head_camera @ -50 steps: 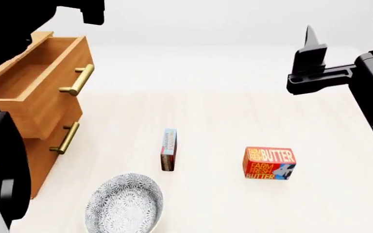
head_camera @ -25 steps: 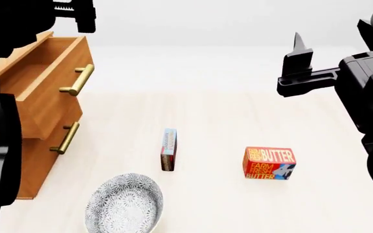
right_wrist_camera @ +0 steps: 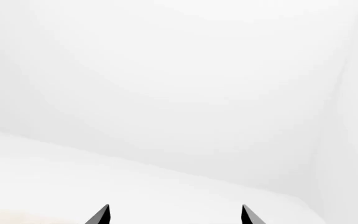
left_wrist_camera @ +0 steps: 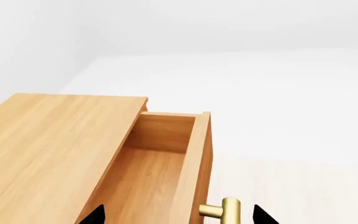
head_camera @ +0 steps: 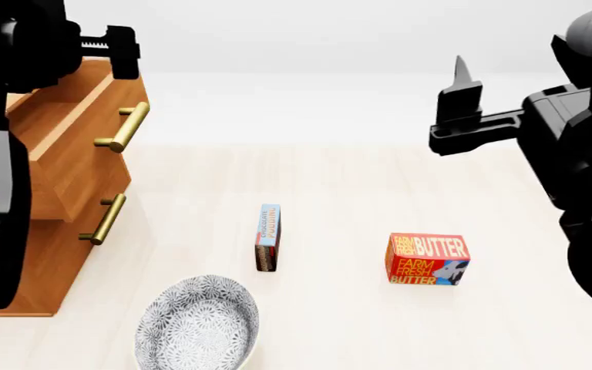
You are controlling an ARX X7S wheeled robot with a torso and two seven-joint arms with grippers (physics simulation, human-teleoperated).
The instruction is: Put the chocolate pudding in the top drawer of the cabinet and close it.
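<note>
The chocolate pudding [head_camera: 267, 237], a thin light blue and red-brown box, stands on its edge on the pale floor, mid view. The brown wooden cabinet [head_camera: 39, 254] stands at the left. Its top drawer [head_camera: 80, 146] is pulled out, open and empty inside [left_wrist_camera: 138, 186], with a brass bar handle [head_camera: 121, 127]. My left gripper [head_camera: 119, 48] is open and empty above the drawer's front; in the left wrist view [left_wrist_camera: 177, 217] the handle [left_wrist_camera: 229, 212] lies between its tips. My right gripper [head_camera: 461, 89] is open and empty, raised high at the right, well away from the pudding; its wrist view [right_wrist_camera: 175, 217] shows only white wall.
A red-orange Farm Fresh Butter box [head_camera: 427, 259] stands right of the pudding. A patterned grey bowl [head_camera: 197, 324] sits near the front, left of centre. The lower drawer's brass handle [head_camera: 104, 220] is below the open one. My left arm hides the cabinet's top.
My left gripper has come down closer to the open drawer's front. My right gripper has moved left and a little lower. The pudding, butter box and bowl have not moved.
</note>
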